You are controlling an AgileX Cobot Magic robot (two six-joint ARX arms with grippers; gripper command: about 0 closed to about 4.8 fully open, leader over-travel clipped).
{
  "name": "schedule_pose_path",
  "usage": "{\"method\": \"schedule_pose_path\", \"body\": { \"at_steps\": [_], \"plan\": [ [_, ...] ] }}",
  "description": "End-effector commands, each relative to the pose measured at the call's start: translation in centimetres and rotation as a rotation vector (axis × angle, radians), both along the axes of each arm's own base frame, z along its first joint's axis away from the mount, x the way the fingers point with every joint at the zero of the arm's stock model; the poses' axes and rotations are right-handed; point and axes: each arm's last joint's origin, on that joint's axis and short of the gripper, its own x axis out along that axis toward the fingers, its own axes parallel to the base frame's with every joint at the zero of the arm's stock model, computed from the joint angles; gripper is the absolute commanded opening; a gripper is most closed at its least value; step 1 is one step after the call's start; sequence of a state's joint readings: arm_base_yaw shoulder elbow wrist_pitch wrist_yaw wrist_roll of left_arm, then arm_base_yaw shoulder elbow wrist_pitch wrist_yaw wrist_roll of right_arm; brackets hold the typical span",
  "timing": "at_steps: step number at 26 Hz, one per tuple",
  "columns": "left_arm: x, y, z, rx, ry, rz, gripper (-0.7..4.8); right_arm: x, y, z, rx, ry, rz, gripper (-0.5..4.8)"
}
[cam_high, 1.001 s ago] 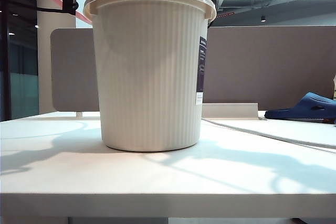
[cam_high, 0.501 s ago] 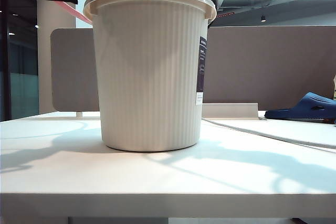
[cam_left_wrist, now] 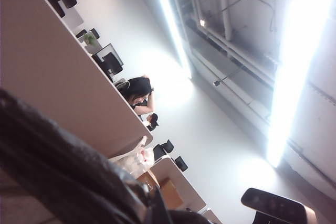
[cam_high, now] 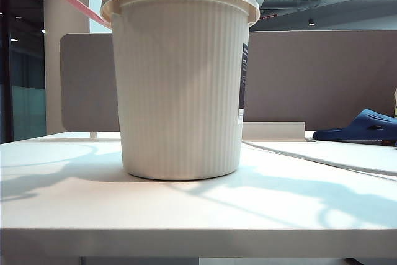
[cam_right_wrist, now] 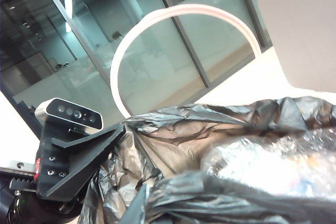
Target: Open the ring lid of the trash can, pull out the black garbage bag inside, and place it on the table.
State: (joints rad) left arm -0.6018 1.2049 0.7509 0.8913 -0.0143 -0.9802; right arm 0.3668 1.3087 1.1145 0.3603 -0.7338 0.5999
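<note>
**Ring lid off the rim, bag not yet out**

The black garbage bag (cam_right_wrist: pixel 210 129) sits in the trash can (cam_high: pixel 180 85), its crinkled top bulging just above the rim at twelve o'clock. The can stands mid-table (cam_high: pixel 186 228). My left gripper (cam_right_wrist: pixel 118 129) is closed on the black bag's edge, and the ring lid (cam_right_wrist: pixel 189 9) stands open by itself at eleven o'clock of the rim, tilted clear of it, so the can's mouth is free for the pull. My right gripper is closed and hangs over the bag. Its jaws do not show under the folds, so I cannot tell whether they pinch plastic. A blue slipper (cam_high: pixel 363 125) lies at three o'clock, well apart.
</note>
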Motion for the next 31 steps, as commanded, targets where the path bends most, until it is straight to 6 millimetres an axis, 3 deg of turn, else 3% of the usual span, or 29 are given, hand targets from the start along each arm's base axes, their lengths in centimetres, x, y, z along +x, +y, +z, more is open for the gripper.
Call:
{"method": "schedule_pose_path", "body": {
  "at_steps": [1, 12, 24, 31],
  "plan": [
    [-0.2, 0.1, 1.3, -0.004, -0.063, 0.003, -0.06, -0.2, -0.1, 1.1, 0.010, -0.061, -0.005, -0.05],
    [0.0, -0.1, 4.3, 0.027, -0.112, 0.030, -0.06, 0.1, -0.1, 1.7, 0.002, -0.103, -0.036, -0.05],
    [0.7, 0.5, 4.4, 0.016, -0.107, 0.074, -0.06, 0.8, 0.0, 1.3, -0.022, -0.140, -0.086, -0.05],
    [2.0, -0.6, 7.2, 0.023, -0.166, 0.018, -0.06, 1.6, -0.5, 1.8, -0.018, -0.155, -0.101, -0.05]
  ]
}}
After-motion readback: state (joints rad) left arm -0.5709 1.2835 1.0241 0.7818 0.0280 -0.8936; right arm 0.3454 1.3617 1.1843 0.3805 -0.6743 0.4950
